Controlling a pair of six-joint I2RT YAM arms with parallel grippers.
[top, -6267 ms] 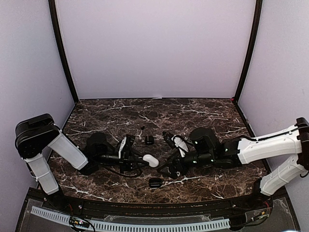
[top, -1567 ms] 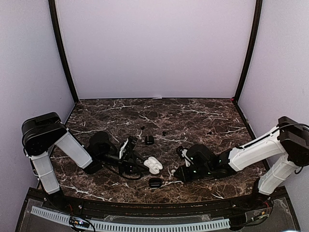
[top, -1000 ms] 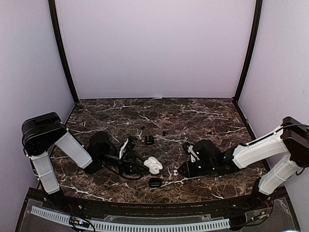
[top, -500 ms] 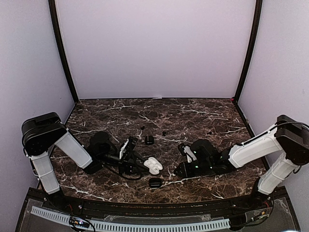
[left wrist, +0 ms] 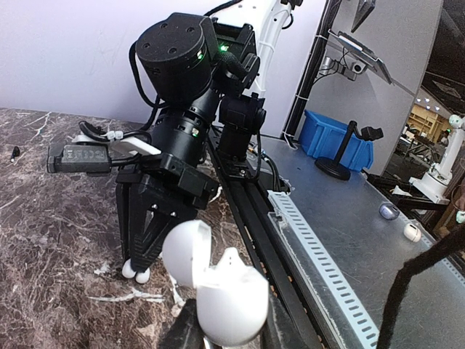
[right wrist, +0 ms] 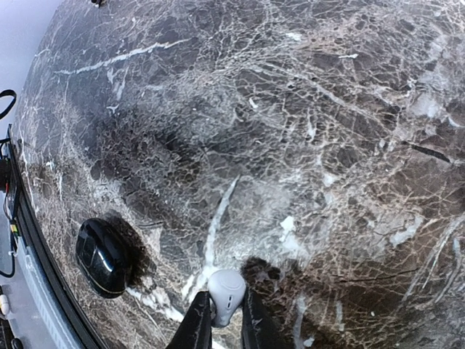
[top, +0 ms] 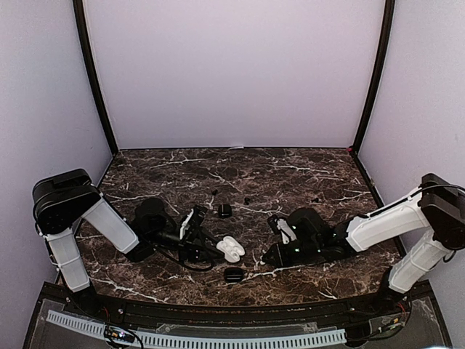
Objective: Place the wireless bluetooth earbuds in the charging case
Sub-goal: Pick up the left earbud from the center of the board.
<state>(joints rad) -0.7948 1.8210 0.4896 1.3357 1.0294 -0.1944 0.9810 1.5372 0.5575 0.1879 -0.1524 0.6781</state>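
Note:
My left gripper (left wrist: 229, 333) is shut on the white charging case (left wrist: 231, 297), whose lid (left wrist: 187, 252) stands open; one white earbud (left wrist: 231, 259) sits inside it. In the top view the charging case (top: 232, 249) is held low over the table, left of centre. Just to its right, my right gripper (right wrist: 225, 311) is down at the marble with a second white earbud (right wrist: 226, 293) pinched between its fingers. The left wrist view shows that gripper (left wrist: 136, 263) pointing straight down onto the earbud (left wrist: 136, 273).
A shut black case (top: 233, 274) lies near the front edge, close to both grippers, and shows again as the black case (right wrist: 103, 257). Another black case (top: 224, 210) sits farther back. Tiny black earbuds (top: 246, 200) are scattered on the marble table (top: 305, 171).
My right gripper's jaws have narrowed onto the white earbud on the table, and the arm has come down. The left arm and the white case have moved and turned slightly.

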